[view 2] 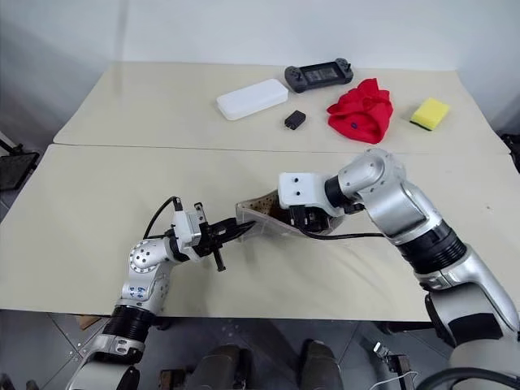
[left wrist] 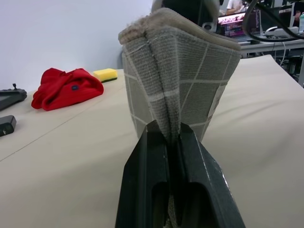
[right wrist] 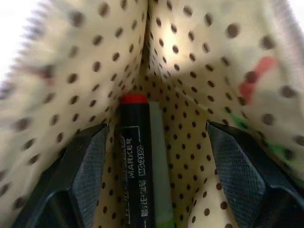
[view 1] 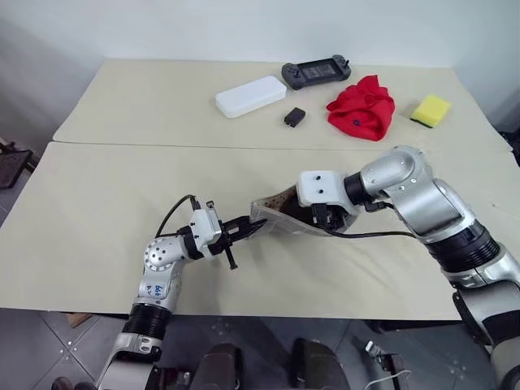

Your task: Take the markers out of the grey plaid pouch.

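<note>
Clamped tight, the left gripper [left wrist: 176,142] has its two black fingers pinched on the folded edge of the pouch [left wrist: 183,76], holding that end up off the table [view 1: 97,211]. Grey fabric with white grid lines rises straight from between the fingertips in the left wrist view.

Spread wide, the right gripper [right wrist: 156,142] has its fingers [right wrist: 88,166] inside the pouch mouth, one on each side of the markers and touching neither. The pouch's lining is cream with dark dots. Down in the fold lie the two markers side by side: the black one with a red end [right wrist: 135,161] and white lettering, and the light green one [right wrist: 159,166] just to its side, touching it.

From the head camera, the pouch [view 1: 280,218] sits near the front middle of the table, held between the two grippers, the left gripper [view 1: 244,230] at its left end and the right arm coming in from the right.

Well apart at the far side lie a white case [view 1: 250,96], a dark game controller [view 1: 317,71], a small black block [view 1: 294,117], a red cloth [view 1: 362,108] and a yellow sponge [view 1: 431,110].
</note>
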Controlling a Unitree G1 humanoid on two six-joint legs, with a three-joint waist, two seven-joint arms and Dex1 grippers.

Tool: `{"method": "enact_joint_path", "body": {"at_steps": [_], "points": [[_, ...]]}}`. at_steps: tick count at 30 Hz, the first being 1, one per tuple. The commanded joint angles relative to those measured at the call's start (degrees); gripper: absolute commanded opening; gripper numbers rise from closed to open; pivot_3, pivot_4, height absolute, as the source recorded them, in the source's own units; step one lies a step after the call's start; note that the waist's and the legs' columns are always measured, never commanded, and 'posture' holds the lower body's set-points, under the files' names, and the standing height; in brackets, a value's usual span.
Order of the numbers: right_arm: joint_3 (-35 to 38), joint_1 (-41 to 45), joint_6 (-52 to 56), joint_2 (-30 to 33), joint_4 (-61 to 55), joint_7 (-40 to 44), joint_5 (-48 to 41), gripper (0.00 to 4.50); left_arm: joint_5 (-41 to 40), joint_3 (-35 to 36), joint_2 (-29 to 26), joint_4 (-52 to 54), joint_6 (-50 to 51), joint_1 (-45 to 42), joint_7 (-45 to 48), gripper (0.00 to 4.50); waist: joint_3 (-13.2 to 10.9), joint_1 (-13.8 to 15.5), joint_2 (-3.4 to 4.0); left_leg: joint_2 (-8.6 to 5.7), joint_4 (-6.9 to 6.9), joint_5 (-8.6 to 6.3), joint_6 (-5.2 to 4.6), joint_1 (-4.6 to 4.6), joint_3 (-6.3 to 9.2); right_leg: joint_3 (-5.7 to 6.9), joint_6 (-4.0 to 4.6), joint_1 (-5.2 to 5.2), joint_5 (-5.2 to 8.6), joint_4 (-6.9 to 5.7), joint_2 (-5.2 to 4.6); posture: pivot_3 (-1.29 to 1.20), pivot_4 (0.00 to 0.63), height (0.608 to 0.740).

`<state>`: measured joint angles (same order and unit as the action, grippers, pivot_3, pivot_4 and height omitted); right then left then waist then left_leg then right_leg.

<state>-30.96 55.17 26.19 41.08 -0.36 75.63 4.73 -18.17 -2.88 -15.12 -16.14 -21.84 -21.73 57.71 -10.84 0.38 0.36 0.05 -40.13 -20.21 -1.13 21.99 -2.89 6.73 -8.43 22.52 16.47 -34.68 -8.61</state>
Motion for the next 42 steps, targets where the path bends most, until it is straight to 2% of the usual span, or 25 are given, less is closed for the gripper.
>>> {"method": "enact_joint_path", "body": {"at_steps": [1,9,12,18,19,29,33,37,39,42], "points": [[-3.38,1.43,-1.31,-0.29,2.61,1.29,5.0,3.44,-1.44,0.21,0.46,1.03,-0.27,-0.51,0.33,0.0,0.0,-0.23,0.0,0.0,0.0,0.0,0.0,0.0,0.02,0.01,0.0,0.0,0.0,0.0,0.0,0.0,0.15,0.74],[-4.17,-0.12,-2.31,-3.08,3.62,1.41,7.45,3.44,-1.21,0.45,0.85,0.64,-0.44,-0.81,0.2,0.0,0.0,-0.58,0.0,0.0,0.0,0.01,0.01,0.0,0.03,0.01,0.0,0.0,0.0,-0.02,0.0,0.0,0.15,0.74],[-2.55,-0.83,-4.22,-3.2,3.53,0.04,7.52,2.82,-1.24,0.87,0.54,0.69,-0.51,-0.44,0.05,0.0,0.01,-0.57,0.0,0.0,0.0,0.01,0.01,0.0,0.03,0.02,0.0,0.0,0.0,-0.02,0.0,0.0,0.15,0.74],[1.87,-1.45,-7.69,-2.49,2.82,-1.46,5.71,0.82,-1.21,1.18,0.13,1.45,-0.08,0.33,-0.23,0.0,0.0,-0.54,0.0,0.0,0.0,0.01,0.01,0.0,0.03,0.02,0.0,0.0,0.0,-0.01,0.0,0.0,0.15,0.74],[2.75,-1.52,-8.67,-2.29,2.63,-1.51,5.04,0.62,-1.23,1.22,0.04,1.65,0.04,0.48,-0.29,0.0,0.0,-0.53,0.0,0.0,0.0,0.01,0.01,0.0,0.03,0.02,0.0,0.0,0.0,-0.01,0.0,0.0,0.15,0.74],[9.25,-3.51,-14.17,0.37,0.66,-0.69,-0.65,0.62,-1.76,1.33,-0.73,2.79,1.48,1.43,-0.54,0.0,0.0,-0.52,0.0,0.0,0.01,0.01,0.01,0.01,0.03,0.01,0.0,0.01,0.0,0.0,0.0,0.0,0.15,0.74],[8.99,-5.83,-14.57,1.34,0.31,1.11,-2.07,0.62,-2.06,1.13,-0.53,2.78,2.17,1.31,-0.46,0.0,0.0,-0.49,0.0,-0.01,0.01,0.01,0.01,0.01,0.01,0.01,0.0,0.0,0.0,0.0,-0.01,0.0,0.15,0.74],[6.85,-7.04,-16.68,1.0,3.32,0.02,0.57,0.62,-3.0,0.8,-0.06,3.24,3.91,1.11,-0.03,0.0,0.0,-0.51,0.0,0.0,0.01,0.01,0.01,0.01,0.01,0.02,0.0,0.01,0.0,-0.01,0.0,0.0,0.15,0.74],[5.81,-7.18,-18.36,0.2,4.9,-1.44,2.42,0.62,-4.2,0.96,0.26,3.89,6.05,1.08,0.08,0.0,0.0,-0.52,0.0,0.0,0.0,0.01,0.01,0.0,0.01,0.01,0.0,0.0,0.0,0.0,0.0,0.0,0.15,0.74],[4.96,-7.83,-21.47,-0.38,4.28,-3.0,4.16,0.62,-9.43,1.76,0.38,6.97,15.84,1.04,-0.66,0.0,0.0,-0.53,0.0,0.01,0.0,0.01,0.01,0.0,0.01,0.01,0.0,0.0,0.0,-0.01,0.0,0.0,0.15,0.74]]}}
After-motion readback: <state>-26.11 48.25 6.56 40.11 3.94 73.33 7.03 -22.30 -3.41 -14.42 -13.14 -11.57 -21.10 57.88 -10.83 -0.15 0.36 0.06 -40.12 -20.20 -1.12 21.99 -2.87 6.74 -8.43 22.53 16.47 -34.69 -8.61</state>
